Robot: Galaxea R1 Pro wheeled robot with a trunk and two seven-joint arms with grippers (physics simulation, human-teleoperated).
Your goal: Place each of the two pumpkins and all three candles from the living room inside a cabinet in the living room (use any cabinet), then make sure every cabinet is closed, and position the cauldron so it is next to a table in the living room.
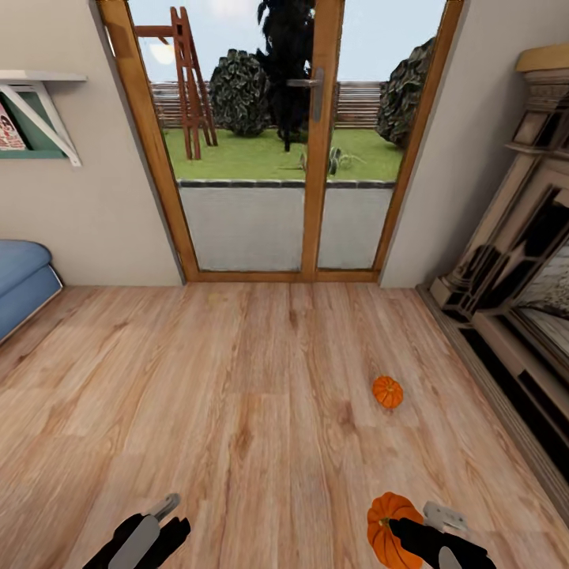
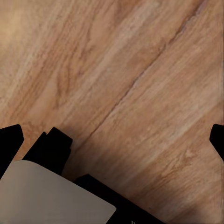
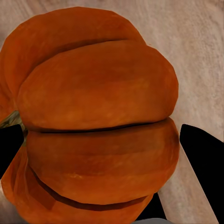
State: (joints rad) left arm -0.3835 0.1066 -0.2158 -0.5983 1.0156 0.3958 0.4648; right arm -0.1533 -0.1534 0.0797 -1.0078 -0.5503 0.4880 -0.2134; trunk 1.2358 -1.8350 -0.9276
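Observation:
One orange ribbed pumpkin (image 1: pixel 387 391) lies on the wooden floor, ahead of me and to the right. A second pumpkin (image 1: pixel 386 531) is held just above the floor at the lower right by my right gripper (image 1: pixel 412 531). Seen close in the right wrist view, this pumpkin (image 3: pixel 98 93) sits between the two black fingertips of the right gripper (image 3: pixel 109 144). My left gripper (image 1: pixel 162 521) hangs at the lower left, and in its wrist view the left gripper (image 2: pixel 114 137) is open over bare planks. The candles, cabinet, cauldron and table are out of view.
Glass double doors (image 1: pixel 312 158) in a wooden frame stand straight ahead, with a garden behind them. A dark ornate fireplace (image 1: pixel 514 300) lines the right wall. A blue sofa edge (image 1: pixel 20 280) sits at the left, below a wall shelf (image 1: pixel 39 111). Open wood floor (image 1: pixel 237 379) lies between.

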